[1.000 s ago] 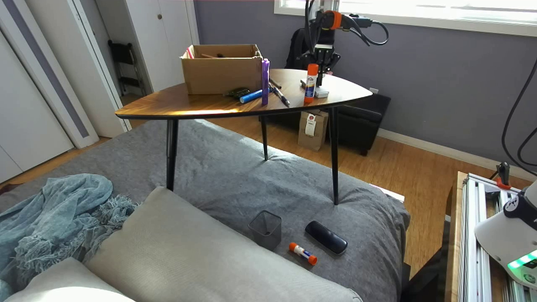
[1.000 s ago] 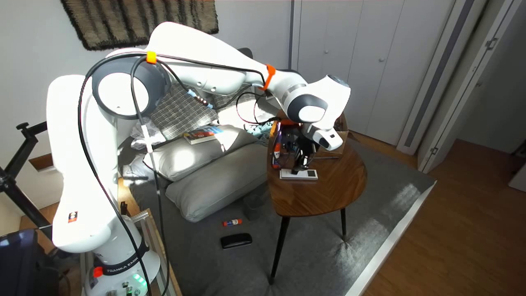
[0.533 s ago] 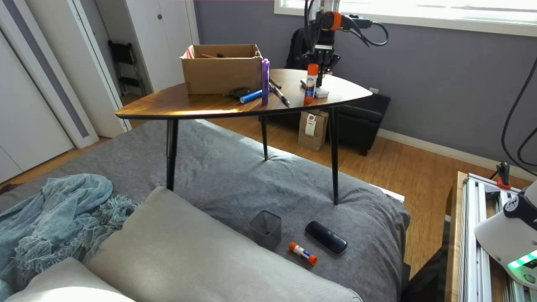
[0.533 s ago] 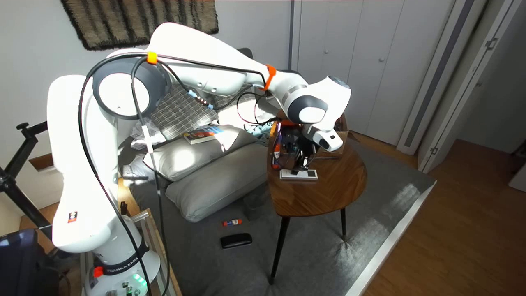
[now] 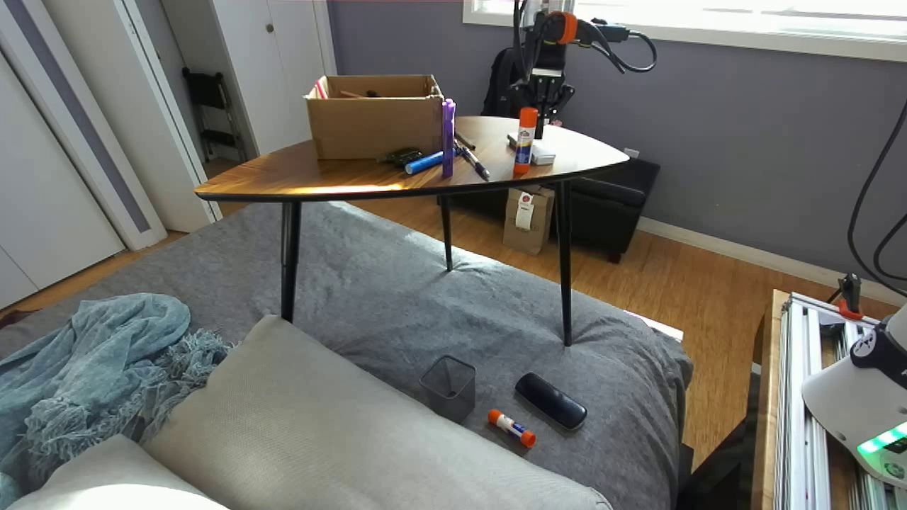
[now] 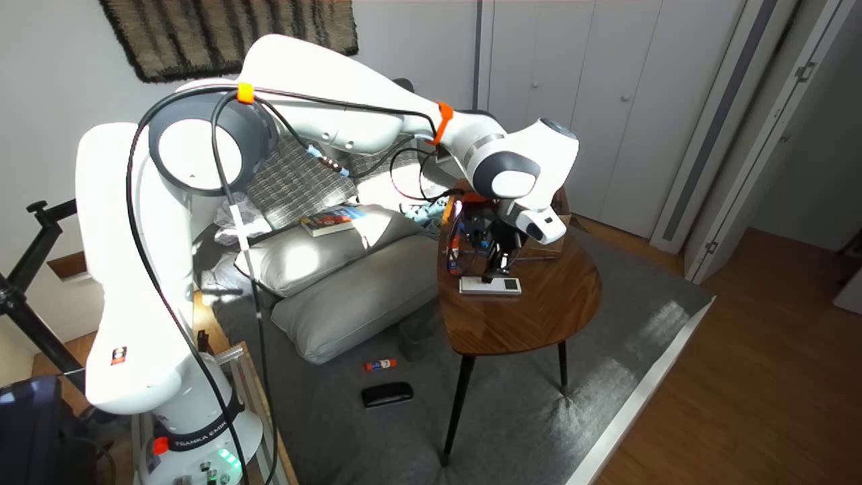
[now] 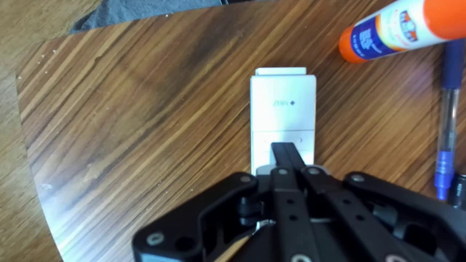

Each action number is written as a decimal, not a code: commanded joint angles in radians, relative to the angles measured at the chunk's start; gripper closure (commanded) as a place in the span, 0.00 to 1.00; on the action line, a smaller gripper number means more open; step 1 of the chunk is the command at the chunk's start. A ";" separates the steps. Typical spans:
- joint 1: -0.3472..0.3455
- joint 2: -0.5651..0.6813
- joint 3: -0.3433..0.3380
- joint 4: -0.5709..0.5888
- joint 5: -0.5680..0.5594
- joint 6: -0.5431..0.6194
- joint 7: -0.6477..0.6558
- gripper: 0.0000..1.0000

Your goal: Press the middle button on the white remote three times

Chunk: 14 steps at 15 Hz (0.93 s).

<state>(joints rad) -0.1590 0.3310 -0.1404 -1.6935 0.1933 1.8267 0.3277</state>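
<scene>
The white remote point(image 7: 283, 103) lies flat on the wooden table point(image 7: 145, 109) and shows in both exterior views point(image 5: 544, 156) point(image 6: 479, 285). In the wrist view its upper part carries printed letters, with a small arrow mark lower at the right. My gripper point(image 7: 284, 145) is shut with its two black fingertips together and nothing between them. The fingertips point down over the remote's middle and hide the middle button. In an exterior view the gripper point(image 5: 539, 134) appears slightly above the remote; in an exterior view the gripper point(image 6: 487, 278) stands over its middle.
An orange-capped glue stick point(image 7: 397, 29) stands upright near the remote. A blue pen point(image 7: 448, 123) lies beyond it. A purple marker point(image 5: 448, 138) stands upright, a blue marker point(image 5: 424, 163) lies near it, and a cardboard box point(image 5: 375, 131) sits farther along the table.
My gripper has risen a little from the remote since half a second ago, staying shut. The arm was nearly still before that. The remote has not visibly moved.
</scene>
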 commanded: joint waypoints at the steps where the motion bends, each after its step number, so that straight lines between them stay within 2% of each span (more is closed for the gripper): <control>1: 0.002 -0.056 -0.010 -0.003 -0.013 -0.011 -0.018 1.00; 6: 0.020 -0.178 -0.015 -0.088 -0.082 0.052 -0.007 1.00; 14: 0.042 -0.459 0.010 -0.383 -0.247 0.188 0.047 1.00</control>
<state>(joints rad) -0.1280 0.0159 -0.1435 -1.9199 0.0056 1.9458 0.3384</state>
